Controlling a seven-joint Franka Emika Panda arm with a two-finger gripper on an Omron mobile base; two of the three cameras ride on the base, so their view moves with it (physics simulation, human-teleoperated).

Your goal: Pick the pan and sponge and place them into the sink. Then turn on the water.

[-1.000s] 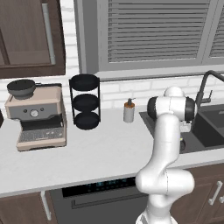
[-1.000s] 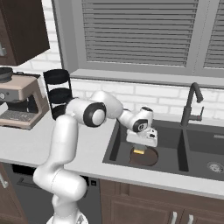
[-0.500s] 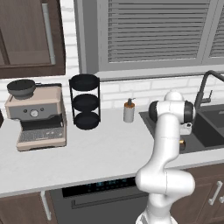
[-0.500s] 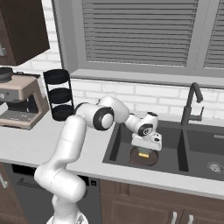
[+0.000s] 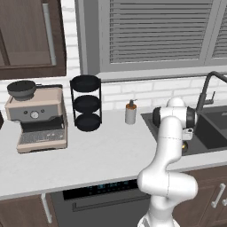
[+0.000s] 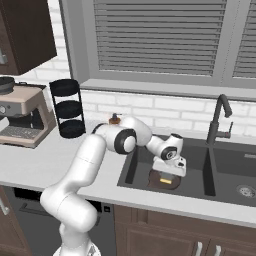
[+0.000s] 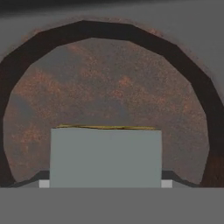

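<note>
The sponge is gripped between the fingers above the pan; released carelessly, it may bounce from the sink.

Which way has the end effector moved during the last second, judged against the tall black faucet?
The end effector has dropped lower into the dark grey sink and shifted nearer the tall black faucet.

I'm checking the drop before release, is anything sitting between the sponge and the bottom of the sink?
Yes. The pan already lies in the left basin of the sink, directly beneath the sponge that sits between the end effector's fingers. Released here, the sponge would likely land in the pan, still inside the sink.
</note>
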